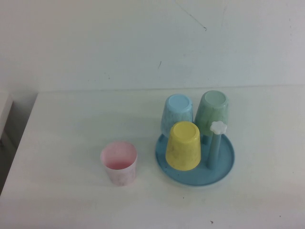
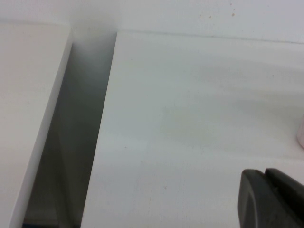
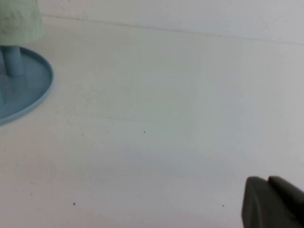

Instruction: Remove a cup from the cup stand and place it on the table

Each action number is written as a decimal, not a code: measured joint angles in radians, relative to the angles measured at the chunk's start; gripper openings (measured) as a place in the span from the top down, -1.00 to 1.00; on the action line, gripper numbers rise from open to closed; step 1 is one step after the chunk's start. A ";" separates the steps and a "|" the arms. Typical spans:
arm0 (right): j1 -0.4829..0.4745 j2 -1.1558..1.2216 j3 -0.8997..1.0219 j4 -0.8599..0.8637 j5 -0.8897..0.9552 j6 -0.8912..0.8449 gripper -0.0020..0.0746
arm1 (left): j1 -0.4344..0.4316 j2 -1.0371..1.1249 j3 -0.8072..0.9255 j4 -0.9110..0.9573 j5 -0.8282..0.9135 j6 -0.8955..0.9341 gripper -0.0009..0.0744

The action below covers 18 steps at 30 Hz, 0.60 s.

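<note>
The mint-green speckled cup [image 1: 213,113] hangs upside down on a back peg of the round blue cup stand [image 1: 228,164], beside a light-blue cup [image 1: 177,116] and a yellow cup [image 1: 183,145]. One peg with a white flower cap [image 1: 218,128] is bare. In the right wrist view the stand's rim [image 3: 33,92] and the mint cup's lower edge [image 3: 21,21] show far from my right gripper [image 3: 268,183], which is shut and empty over the white table [image 1: 71,191]. My left gripper [image 2: 266,175] is shut and empty near the table's left edge. Neither gripper shows in the high view.
A pink cup [image 1: 119,163] stands upright on the table left of the stand; its edge shows in the left wrist view [image 2: 300,133]. A dark gap [image 2: 76,142] separates the table from a white surface at the left.
</note>
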 joint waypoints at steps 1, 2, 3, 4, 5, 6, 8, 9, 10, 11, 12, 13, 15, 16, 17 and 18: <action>0.000 0.000 0.000 0.000 0.000 0.000 0.95 | 0.000 0.000 0.000 0.000 0.000 0.002 0.98; 0.000 0.000 0.000 0.000 0.000 0.000 0.95 | 0.000 0.000 0.000 0.000 0.000 0.002 0.98; 0.000 0.000 0.000 0.000 0.000 0.000 0.95 | 0.000 0.000 0.000 0.000 0.000 0.002 0.98; 0.000 0.000 0.000 0.000 0.000 0.000 0.95 | 0.000 0.000 0.000 0.000 0.000 0.002 0.98; 0.000 0.000 0.000 0.000 0.000 0.000 0.95 | 0.000 0.000 0.000 0.000 0.000 0.002 0.98; 0.000 0.000 0.000 0.000 0.000 0.000 0.95 | 0.000 0.000 0.000 0.000 0.000 0.002 0.98; 0.000 0.000 0.000 0.000 0.000 0.000 0.95 | 0.000 0.000 0.000 0.000 0.000 0.002 0.98; 0.000 0.000 0.000 0.000 0.000 0.000 0.95 | 0.000 0.000 0.000 0.000 0.000 0.002 0.98; 0.000 0.000 0.000 0.000 0.000 0.000 0.95 | 0.000 0.000 0.000 0.000 0.000 0.002 0.98; 0.000 0.000 0.000 0.000 0.000 0.000 0.95 | 0.000 0.000 0.000 0.000 0.000 0.002 0.98; 0.000 0.000 0.000 0.000 0.000 0.000 0.95 | 0.000 0.000 0.000 0.000 0.000 0.002 0.98; 0.000 0.000 0.000 0.000 0.000 0.000 0.95 | 0.000 0.000 0.000 0.000 0.000 0.002 0.98; 0.000 0.000 0.000 0.000 0.000 0.000 0.95 | 0.000 0.000 0.000 0.004 -0.001 0.002 0.98; 0.000 0.000 0.000 0.000 0.000 0.000 0.95 | 0.000 0.000 0.000 0.011 -0.001 0.002 0.98; 0.000 0.000 0.000 0.000 0.000 0.000 0.95 | 0.000 0.000 0.000 0.015 -0.002 0.002 0.98; 0.000 0.000 0.000 0.000 0.000 0.000 0.95 | 0.000 0.000 0.000 0.017 -0.002 0.002 0.98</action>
